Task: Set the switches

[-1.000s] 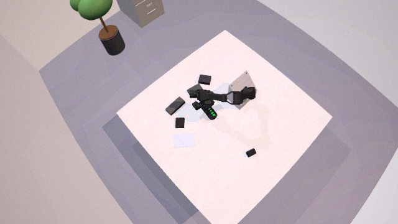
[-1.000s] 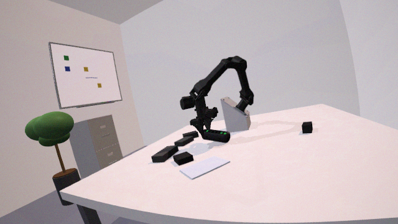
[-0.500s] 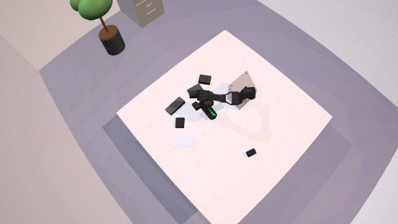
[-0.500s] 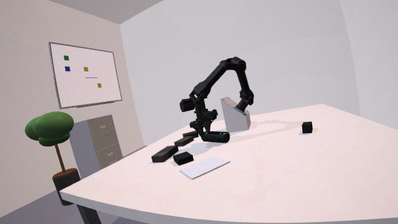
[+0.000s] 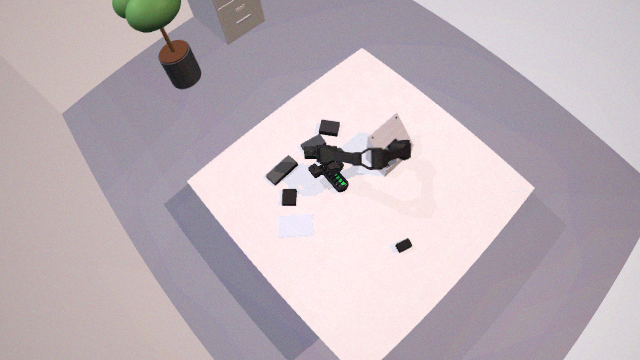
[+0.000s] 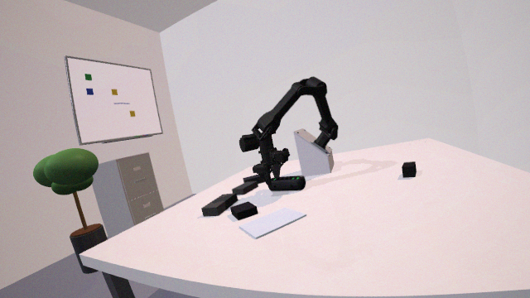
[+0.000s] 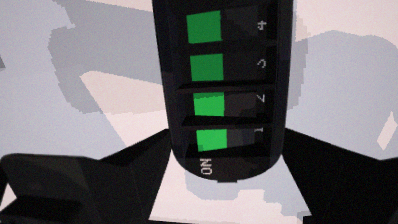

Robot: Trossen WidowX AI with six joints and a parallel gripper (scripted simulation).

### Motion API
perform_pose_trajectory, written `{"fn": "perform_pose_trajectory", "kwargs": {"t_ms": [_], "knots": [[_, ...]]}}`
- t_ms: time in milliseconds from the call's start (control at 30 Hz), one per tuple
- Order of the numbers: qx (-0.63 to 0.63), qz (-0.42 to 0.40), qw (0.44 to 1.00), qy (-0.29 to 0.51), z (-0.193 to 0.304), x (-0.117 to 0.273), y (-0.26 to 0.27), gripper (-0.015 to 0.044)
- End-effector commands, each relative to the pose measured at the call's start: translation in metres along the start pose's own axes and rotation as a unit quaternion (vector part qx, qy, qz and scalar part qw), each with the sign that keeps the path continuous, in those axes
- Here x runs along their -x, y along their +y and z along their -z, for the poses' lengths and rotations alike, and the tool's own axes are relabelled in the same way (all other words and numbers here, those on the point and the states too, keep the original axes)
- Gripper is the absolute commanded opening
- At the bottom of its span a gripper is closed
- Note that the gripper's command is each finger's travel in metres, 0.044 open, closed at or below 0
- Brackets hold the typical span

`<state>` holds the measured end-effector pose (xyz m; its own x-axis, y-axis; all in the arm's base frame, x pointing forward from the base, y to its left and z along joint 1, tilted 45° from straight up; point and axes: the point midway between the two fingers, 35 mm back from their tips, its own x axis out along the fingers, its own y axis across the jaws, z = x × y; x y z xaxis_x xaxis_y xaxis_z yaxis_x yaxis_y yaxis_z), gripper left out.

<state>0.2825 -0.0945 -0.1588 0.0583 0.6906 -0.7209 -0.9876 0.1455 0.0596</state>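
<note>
Black pincer [image 5: 326,171] [image 6: 273,176] [image 7: 224,134] looks closed across the sides of the controller unit [image 5: 342,187] [image 6: 290,184] [image 7: 240,169], near its switch-1 end, low over the table [image 5: 400,295] [image 6: 373,232]. Gripped off-centre, the unit could pivot or slip; a finger brushing a rocker could flip it. Label hidden underneath. Wrist view cuts off switches 5 and 6; base contact unclear, rocker tilts hard to judge.
</note>
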Motion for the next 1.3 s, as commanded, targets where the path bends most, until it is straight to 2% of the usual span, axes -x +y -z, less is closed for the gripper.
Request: {"fn": "perform_pose_trajectory", "kwargs": {"t_ms": [0,333,467,767,967,1267], "knots": [[-0.005,-0.001,1.0,-0.006,-0.001,-0.004,0.001,0.0338],[-0.001,0.0,1.0,-0.001,0.0,-0.003,0.0,0.0338],[-0.001,-0.001,1.0,-0.001,0.001,-0.004,0.001,0.044],[-0.001,-0.001,1.0,-0.001,-0.001,-0.003,0.0,0.044],[-0.001,-0.002,1.0,-0.002,-0.057,0.035,0.0,0.044],[-0.001,-0.002,1.0,-0.002,-0.059,0.036,0.0,0.044]]}}
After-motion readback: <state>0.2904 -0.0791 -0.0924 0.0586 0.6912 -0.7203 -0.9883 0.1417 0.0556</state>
